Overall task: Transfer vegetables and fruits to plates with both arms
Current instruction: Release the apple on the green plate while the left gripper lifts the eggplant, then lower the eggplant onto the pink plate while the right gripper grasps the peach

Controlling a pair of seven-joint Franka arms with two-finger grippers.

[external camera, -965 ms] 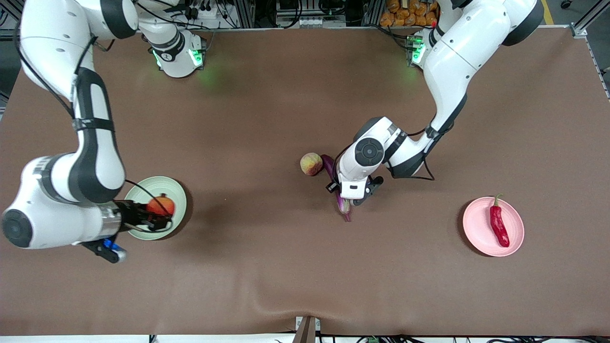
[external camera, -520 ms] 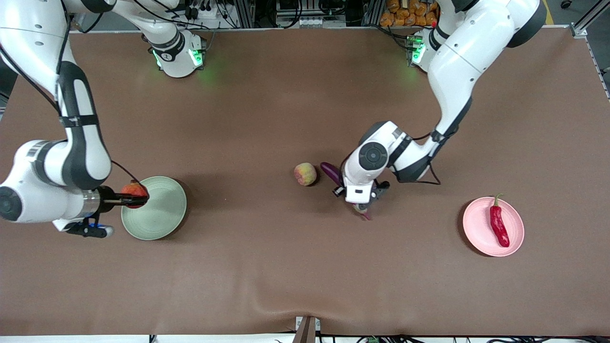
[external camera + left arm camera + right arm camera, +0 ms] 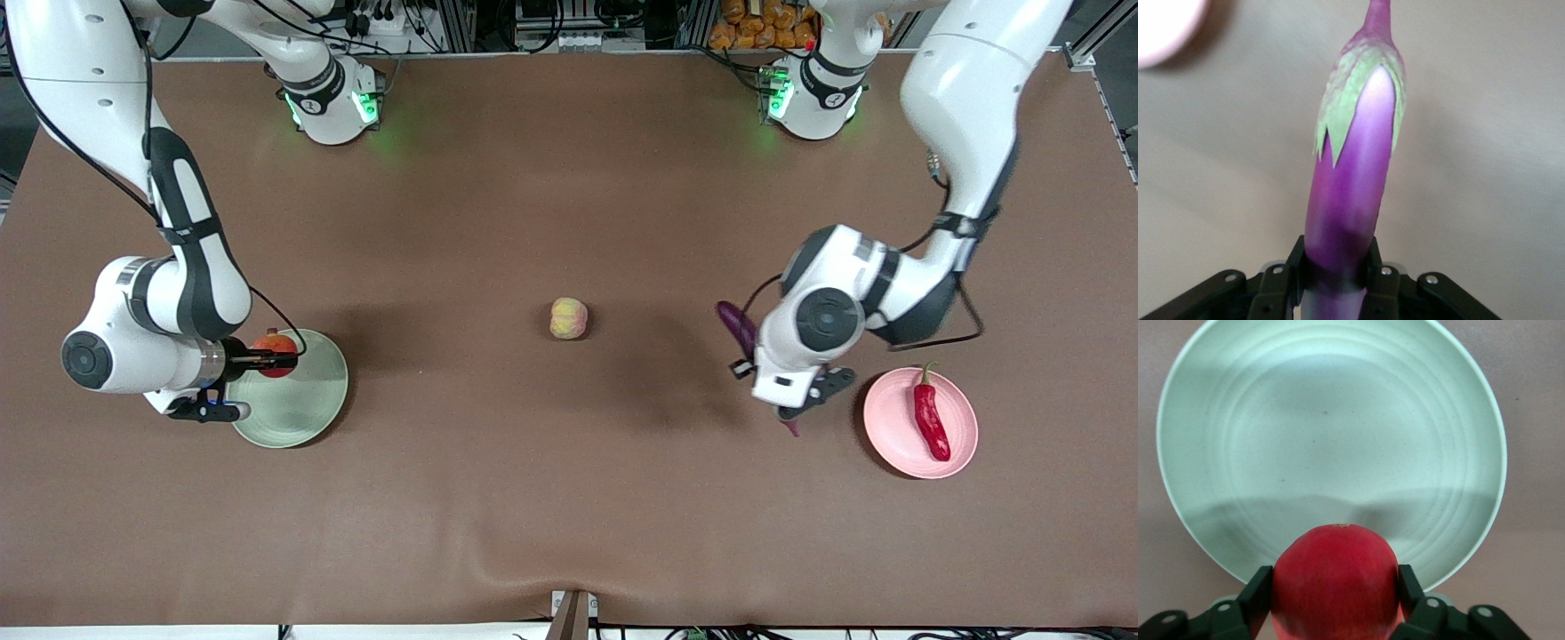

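My right gripper (image 3: pixel 272 357) is shut on the small round red fruit (image 3: pixel 275 348) and holds it over the rim of the pale green plate (image 3: pixel 298 407). In the right wrist view the fruit (image 3: pixel 1335 577) sits between the fingers (image 3: pixel 1258 590) above the bare plate (image 3: pixel 1331 433). My left gripper (image 3: pixel 794 397) is shut on the purple eggplant (image 3: pixel 736 325) and holds it above the table beside the pink plate (image 3: pixel 892 436). The left wrist view shows the eggplant (image 3: pixel 1351 180) with its green-capped stem end pointing away. The red chili (image 3: pixel 930 418) lies on the pink plate. The peach (image 3: pixel 568 318) rests mid-table.
The brown table cover lies smooth near the front edge (image 3: pixel 498 569). Both arm bases (image 3: pixel 331 107) stand along the farthest edge. A corner of the pink plate (image 3: pixel 1165 23) shows in the left wrist view.
My left gripper lifted the eggplant from beside the peach and carried it toward the pink plate. The peach shifted slightly. My right gripper drew the red fruit from over the green plate to its rim.
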